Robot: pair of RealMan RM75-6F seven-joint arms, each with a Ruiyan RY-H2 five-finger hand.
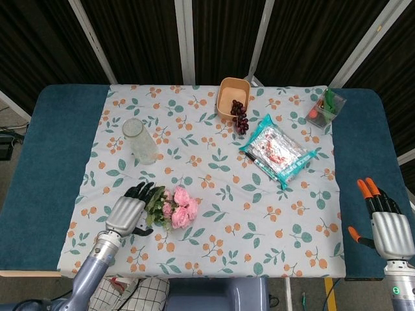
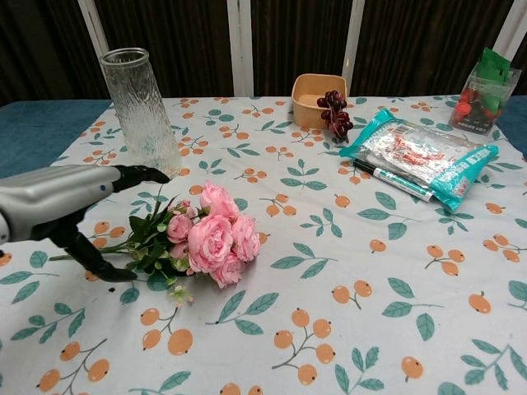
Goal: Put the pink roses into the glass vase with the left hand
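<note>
The bunch of pink roses lies on the flowered tablecloth, blooms to the right, green stem pointing left. The glass vase stands upright and empty behind it, to the left. My left hand hovers over the stem end of the roses, fingers spread above the leaves and thumb below; it holds nothing. My right hand is at the table's right front edge, fingers straight and apart, holding nothing. It shows only in the head view.
A tan bowl with dark grapes at its rim stands at the back. A teal snack packet with a pen beside it lies right of centre. A clear box of small items stands at the back right.
</note>
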